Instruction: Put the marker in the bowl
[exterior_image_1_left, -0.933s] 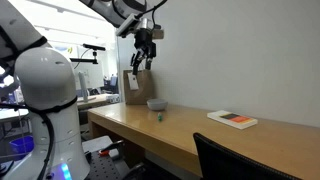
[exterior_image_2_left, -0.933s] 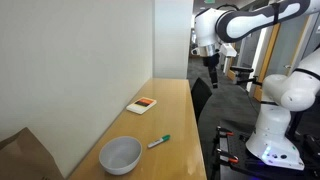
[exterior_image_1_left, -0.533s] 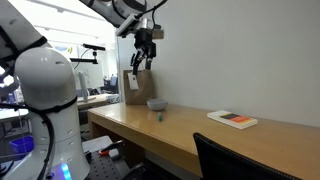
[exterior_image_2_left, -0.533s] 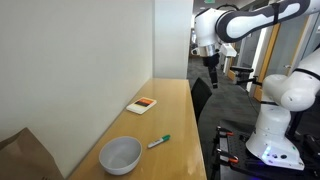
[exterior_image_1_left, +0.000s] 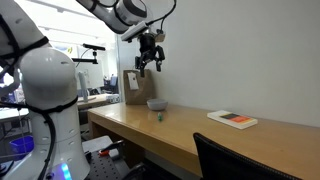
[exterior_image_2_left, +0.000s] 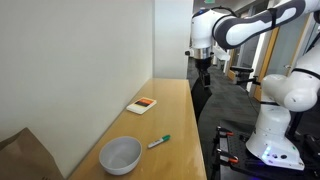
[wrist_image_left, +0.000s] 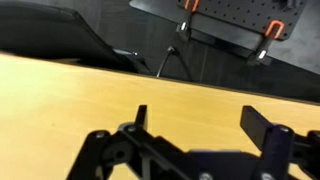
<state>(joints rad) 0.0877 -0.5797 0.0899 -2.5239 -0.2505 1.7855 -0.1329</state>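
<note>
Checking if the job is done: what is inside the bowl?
In an exterior view the bowl looks bare inside; the marker lies on the table beside it. Seen side-on in an exterior view, its rim hides the inside.

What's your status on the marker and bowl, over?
Gripper open, empty, well above the table. Marker lies on the table beside the bowl, not in it. Nothing blocking between them.

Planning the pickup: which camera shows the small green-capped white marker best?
An exterior view: the small green-capped white marker lies full length beside the shallow grey bowl. In an exterior view the marker is a speck; the wrist view lacks it.
</note>
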